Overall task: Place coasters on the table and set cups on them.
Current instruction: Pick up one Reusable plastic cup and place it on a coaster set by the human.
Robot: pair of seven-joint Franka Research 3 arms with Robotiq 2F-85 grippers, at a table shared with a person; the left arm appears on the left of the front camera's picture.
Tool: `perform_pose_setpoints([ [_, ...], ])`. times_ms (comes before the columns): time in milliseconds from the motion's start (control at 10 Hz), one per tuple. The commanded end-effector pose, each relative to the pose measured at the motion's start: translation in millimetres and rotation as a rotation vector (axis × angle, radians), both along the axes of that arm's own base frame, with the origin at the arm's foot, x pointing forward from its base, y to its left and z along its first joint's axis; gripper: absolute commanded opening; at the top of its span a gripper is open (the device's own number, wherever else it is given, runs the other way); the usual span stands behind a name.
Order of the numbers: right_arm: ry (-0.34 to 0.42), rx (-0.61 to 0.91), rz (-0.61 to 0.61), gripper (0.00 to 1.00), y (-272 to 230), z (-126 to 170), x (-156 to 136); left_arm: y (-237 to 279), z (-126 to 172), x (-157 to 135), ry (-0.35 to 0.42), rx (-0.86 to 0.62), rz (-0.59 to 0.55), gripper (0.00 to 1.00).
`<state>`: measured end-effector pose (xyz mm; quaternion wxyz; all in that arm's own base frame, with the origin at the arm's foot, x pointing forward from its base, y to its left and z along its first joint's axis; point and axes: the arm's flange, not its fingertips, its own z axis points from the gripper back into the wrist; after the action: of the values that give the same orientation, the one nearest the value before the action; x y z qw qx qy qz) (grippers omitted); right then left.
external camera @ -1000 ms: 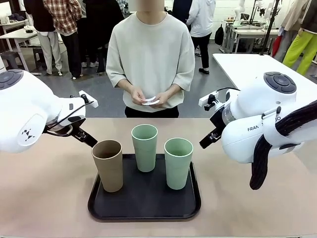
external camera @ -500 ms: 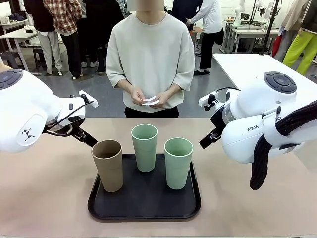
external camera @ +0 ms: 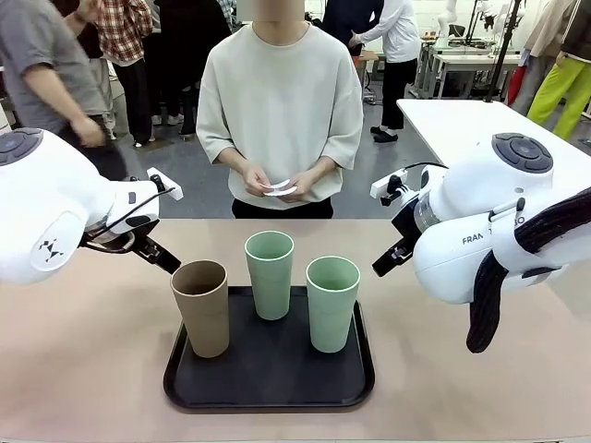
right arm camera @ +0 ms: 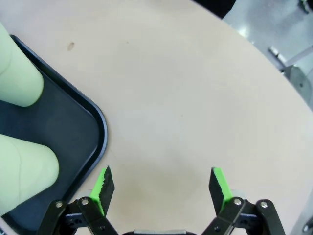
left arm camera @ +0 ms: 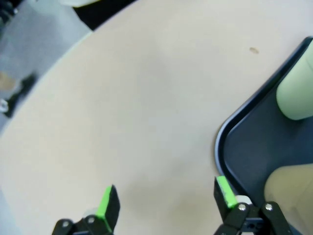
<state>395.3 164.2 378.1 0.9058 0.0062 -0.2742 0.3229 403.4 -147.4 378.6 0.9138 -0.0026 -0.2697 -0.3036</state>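
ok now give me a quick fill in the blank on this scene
The tan cup and both green cups stand on the black ____.
The white coasters are in the person's ____.
The left gripper and the right gripper both have jaws that are ____.
Missing words: tray; hands; open.

The table [external camera: 83,369] is shown as a smooth, matt beige-pink top. Near its front edge, a black tray [external camera: 268,380] is seen in smooth, faintly sheened plastic. The three cups [external camera: 270,281] are finished matt and smooth. The arm shells [external camera: 42,198] are moulded in glossy white plastic; the finger pads [right arm camera: 102,190] look like matt green rubber.
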Motion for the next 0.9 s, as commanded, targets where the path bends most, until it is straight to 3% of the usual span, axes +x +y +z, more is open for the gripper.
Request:
perform_pose_setpoints([
  [0,0.027,-0.048,-0.021,1.0,-9.7,37.0,-17.8,14.7,51.6,-26.1,-0.015,0.087,0.002,1.0],
  [200,0.106,-0.113,-0.078,1.0,-36.4,67.5,-49.9,42.1,103.2,-62.9,0.059,0.106,-0.006,1.0],
  [400,0.258,-0.187,-0.088,1.0,-47.7,76.8,-96.9,55.6,125.0,-105.9,0.317,0.126,-0.075,1.0],
  [500,0.273,-0.242,-0.103,1.0,-51.8,81.1,-125.3,58.0,124.2,-126.1,0.378,0.141,-0.074,1.0],
  [700,0.303,-0.309,-0.151,1.0,-62.5,73.4,-166.9,59.9,105.6,-151.6,0.421,0.14,-0.056,1.0],
  [800,0.23,-0.336,-0.178,1.0,-62.0,67.7,-155.1,56.9,97.5,-141.7,0.328,0.17,-0.008,1.0],
])
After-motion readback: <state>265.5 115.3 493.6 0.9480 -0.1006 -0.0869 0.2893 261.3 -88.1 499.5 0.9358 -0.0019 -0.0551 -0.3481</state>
